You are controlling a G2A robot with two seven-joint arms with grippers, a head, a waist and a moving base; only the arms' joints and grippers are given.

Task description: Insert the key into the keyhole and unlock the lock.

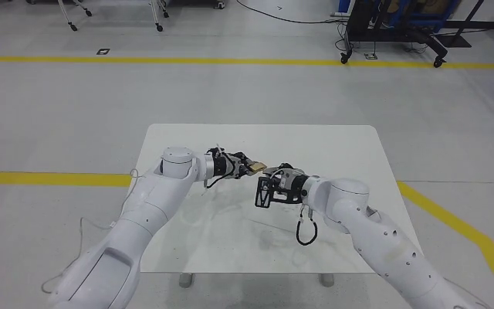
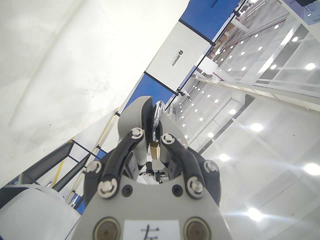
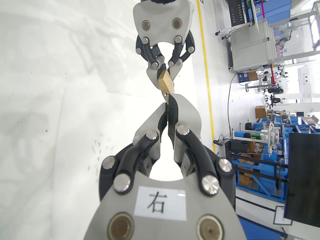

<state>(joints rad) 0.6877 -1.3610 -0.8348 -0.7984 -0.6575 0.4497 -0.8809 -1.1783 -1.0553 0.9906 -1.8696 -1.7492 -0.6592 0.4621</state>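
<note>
Top view: we see both arms meeting in mid-air above the flat white surface [image 1: 340,147], with a small rectangular brass padlock [image 1: 257,166] between them.
Left claw [image 3: 163,72]: clamped on the padlock's body, whose free end juts toward the other arm.
Right claw [image 3: 168,101]: its black ribbed pads are pressed together, tips touching the padlock's end. We cannot make out the key between them.
Right wrist view: shows tips and lock end lined up, which the top view leaves too small to judge. The left wrist view adds a sliver of brass.
Risk: we judge a slightly tilted key would jam at the keyhole or twist the padlock in its grip.
</note>
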